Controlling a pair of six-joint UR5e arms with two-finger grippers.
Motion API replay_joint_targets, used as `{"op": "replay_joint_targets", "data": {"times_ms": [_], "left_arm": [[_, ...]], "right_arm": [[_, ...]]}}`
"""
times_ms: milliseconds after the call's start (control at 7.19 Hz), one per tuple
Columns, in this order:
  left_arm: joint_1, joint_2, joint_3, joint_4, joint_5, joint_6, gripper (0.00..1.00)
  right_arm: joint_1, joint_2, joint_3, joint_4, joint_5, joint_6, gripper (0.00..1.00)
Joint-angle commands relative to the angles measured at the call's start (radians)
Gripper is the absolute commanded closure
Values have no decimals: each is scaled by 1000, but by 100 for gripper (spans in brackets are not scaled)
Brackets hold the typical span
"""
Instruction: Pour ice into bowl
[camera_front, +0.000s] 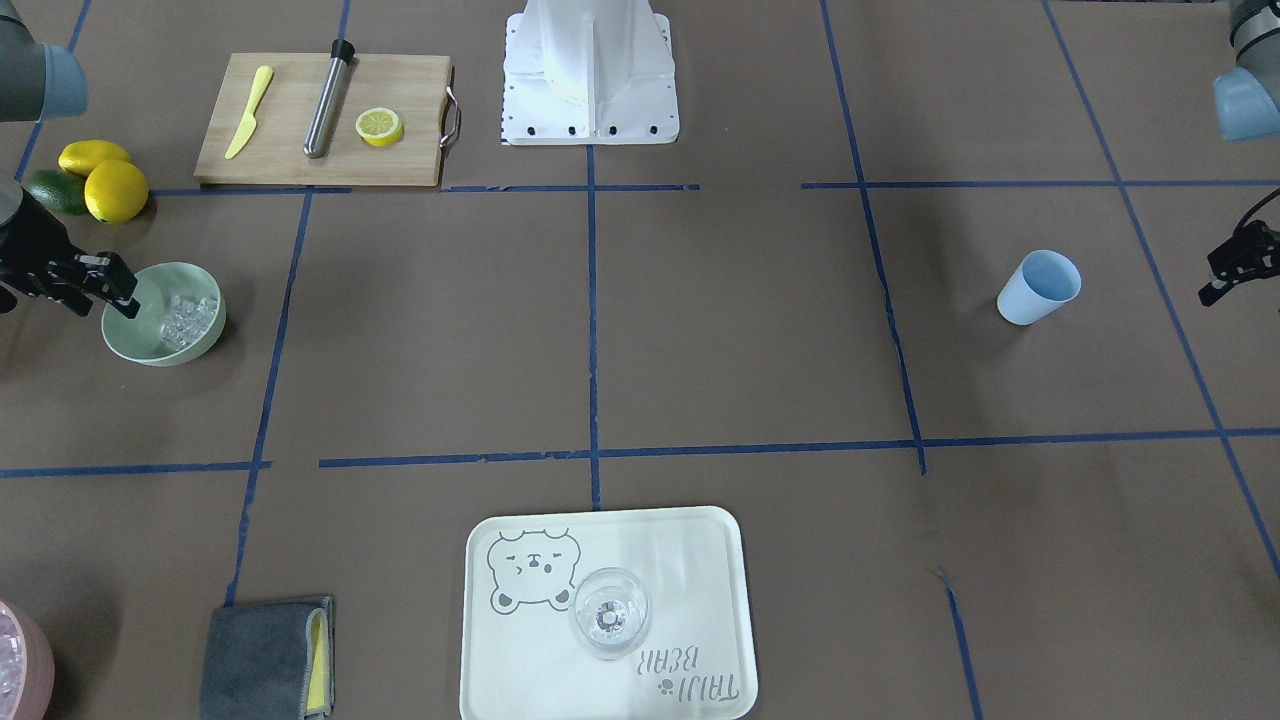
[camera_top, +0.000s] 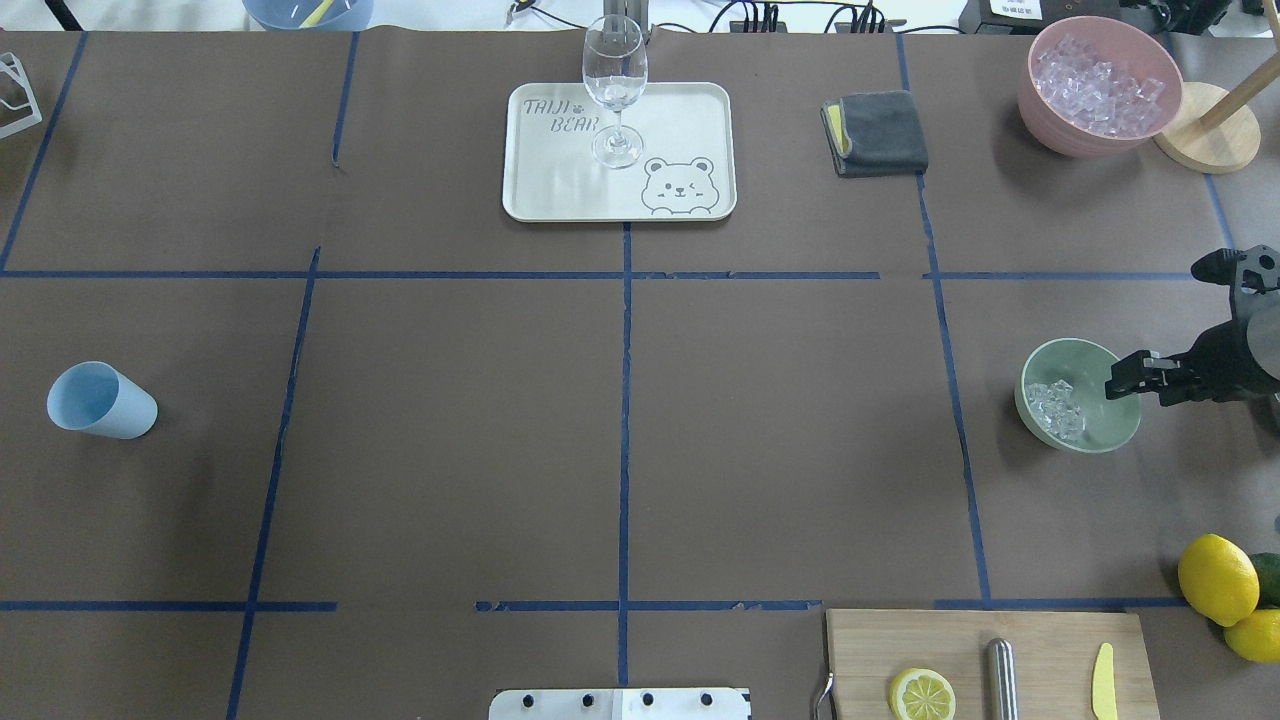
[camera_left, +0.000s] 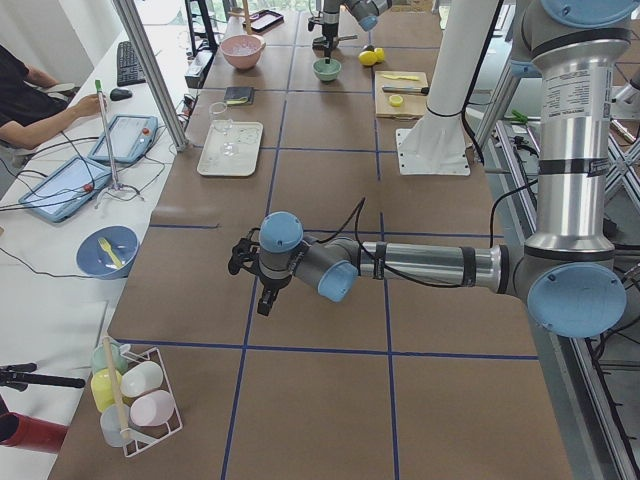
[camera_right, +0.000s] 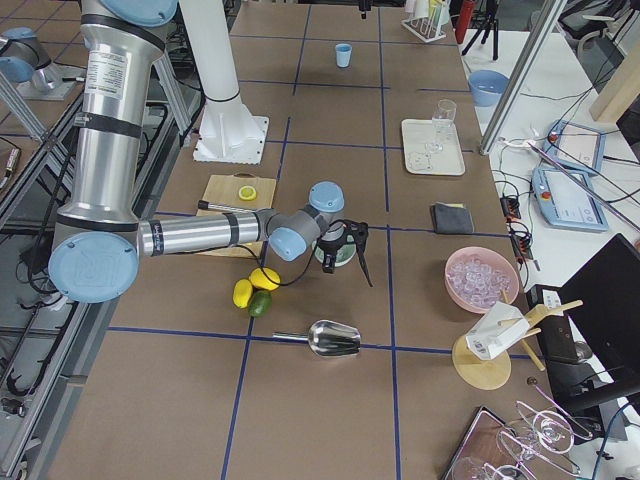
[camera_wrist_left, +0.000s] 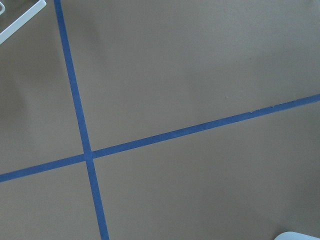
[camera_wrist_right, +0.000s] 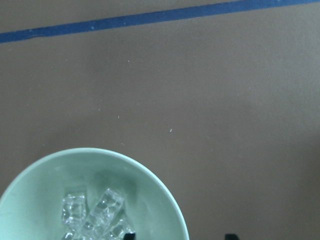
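The pale mint-green bowl (camera_top: 1095, 428) stands on the table's right side and also shows in the front view (camera_front: 140, 342). A small heap of clear ice cubes (camera_top: 1054, 408) lies inside it, on the side away from my right gripper. My right gripper (camera_top: 1125, 378) is open at the bowl's rim. In the right wrist view (camera_wrist_right: 179, 236) one fingertip is inside the bowl (camera_wrist_right: 145, 190) and the other outside, near the ice (camera_wrist_right: 95, 216). My left gripper (camera_front: 1222, 275) is open and empty, high over bare table beyond the empty blue cup (camera_front: 1040, 287).
A pink bowl (camera_top: 1045, 118) full of ice stands far right beside a grey cloth (camera_top: 878, 132). Lemons (camera_top: 1217, 578) and a cutting board (camera_top: 1050, 640) lie near the robot. A bear tray (camera_top: 560, 190) holds a wine glass (camera_top: 614, 90). A metal scoop (camera_right: 328, 338) lies beyond the lemons.
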Motion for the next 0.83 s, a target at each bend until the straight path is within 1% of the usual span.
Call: {"op": "replay_joint_targets", "data": {"times_ms": [0,139,278,417,556,695], "left_arm": [[1,-3,-1,3,-3,2,0],[-13,-4,2,3,-8,9,0],[-57,-9,12,6,-8,17,0],[-63,-9,35,9,-6,47,0],[-107,-20,72,44,-3,164,0],[-132,-33,72,119,-2,223,0]], "right_arm": [[160,9,12,1,120,-32,0],[228,7,-8,-3,182,-119,0],[289,6,-20,-78,187,-253,0],[352,25,-23,-217,179,-473,0],[427,85,-31,-406,173,-703,0],[478,131,-31,-559,159,-891,0]]}}
